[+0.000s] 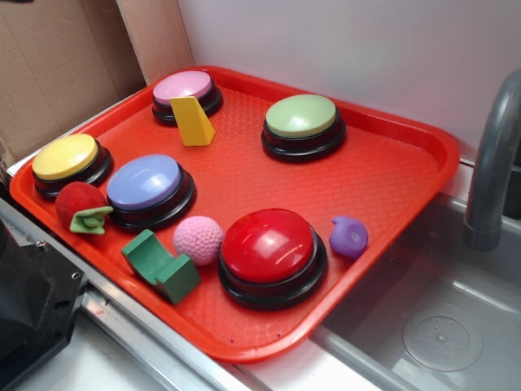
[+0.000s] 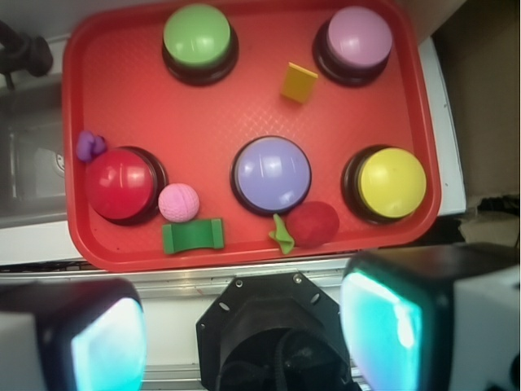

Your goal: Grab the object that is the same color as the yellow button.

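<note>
The object, a small yellow wedge block (image 1: 193, 120) (image 2: 299, 82), stands on the red tray (image 1: 391, 171) beside the pink button (image 1: 185, 91). The yellow button (image 1: 67, 160) (image 2: 391, 182) sits at the tray's left corner on a black base. In the wrist view my gripper (image 2: 244, 334) hangs high above the robot base, off the tray's near edge and far from the wedge. Its fingers (image 2: 383, 326) are wide apart with nothing between them. The gripper does not show in the exterior view.
Also on the tray are a green button (image 1: 301, 122), a blue button (image 1: 146, 186), a large red button (image 1: 269, 248), a pink ball (image 1: 198, 239), a green notched block (image 1: 160, 266), a red strawberry toy (image 1: 80, 205) and a purple toy (image 1: 349, 237). A sink (image 1: 440, 326) and faucet (image 1: 492, 163) lie to the right.
</note>
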You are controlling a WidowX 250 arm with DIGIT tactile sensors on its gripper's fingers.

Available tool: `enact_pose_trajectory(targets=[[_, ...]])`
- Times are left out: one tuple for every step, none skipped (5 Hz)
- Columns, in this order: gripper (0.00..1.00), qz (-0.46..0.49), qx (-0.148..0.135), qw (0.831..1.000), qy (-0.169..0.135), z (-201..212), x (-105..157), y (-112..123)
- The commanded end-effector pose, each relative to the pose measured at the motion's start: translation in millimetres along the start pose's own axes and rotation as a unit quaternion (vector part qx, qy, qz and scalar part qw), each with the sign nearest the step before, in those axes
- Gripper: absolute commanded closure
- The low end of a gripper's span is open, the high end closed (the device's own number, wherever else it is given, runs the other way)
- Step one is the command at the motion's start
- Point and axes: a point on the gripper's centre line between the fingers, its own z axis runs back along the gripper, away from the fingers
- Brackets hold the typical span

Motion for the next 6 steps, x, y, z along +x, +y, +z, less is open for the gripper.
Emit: enact_pose_trajectory(targets=[[0.00,0.157,0.013,0.987,-0.023,-38.9,53.0,16.1],[0.00,0.202,0.022,0.978,-0.054,-60.1,72.2,26.7],[0.00,0.258,0.039,0.961,-0.090,-92.1,102.0,44.4],[0.00,0.295,0.062,0.949,-0.093,-116.7,122.7,58.5],[0.00,0.313,0.081,0.941,-0.099,-141.6,139.1,72.0],[0.00,0.313,0.086,0.943,-0.075,-170.3,148.4,82.5]])
